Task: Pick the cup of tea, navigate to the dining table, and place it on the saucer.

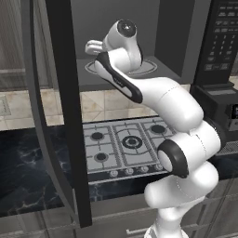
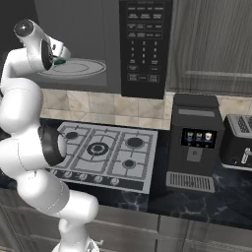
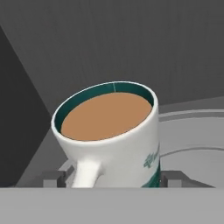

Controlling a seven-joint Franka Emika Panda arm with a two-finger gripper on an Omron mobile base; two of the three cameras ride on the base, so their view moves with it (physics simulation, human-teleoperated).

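Tool [image 3: 111, 178] sits inside the open dark grey microwave [image 2: 98, 44], fingers on either side of the white teal-banded mug of brown tea [image 3: 113, 135], clamped on it above the grey round turntable [image 2: 81, 69].

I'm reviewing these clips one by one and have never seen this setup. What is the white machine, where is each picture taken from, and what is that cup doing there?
The white machine is a robot arm reaching into an open microwave above a gas stove. Two pictures come from cameras behind the arm, left and right. The third comes from a camera on its hand. There, the cup of tea sits tilted between the gripper fingers, over the microwave's round turntable; whether they clamp it I cannot tell. A coffee machine and toaster stand on the counter.
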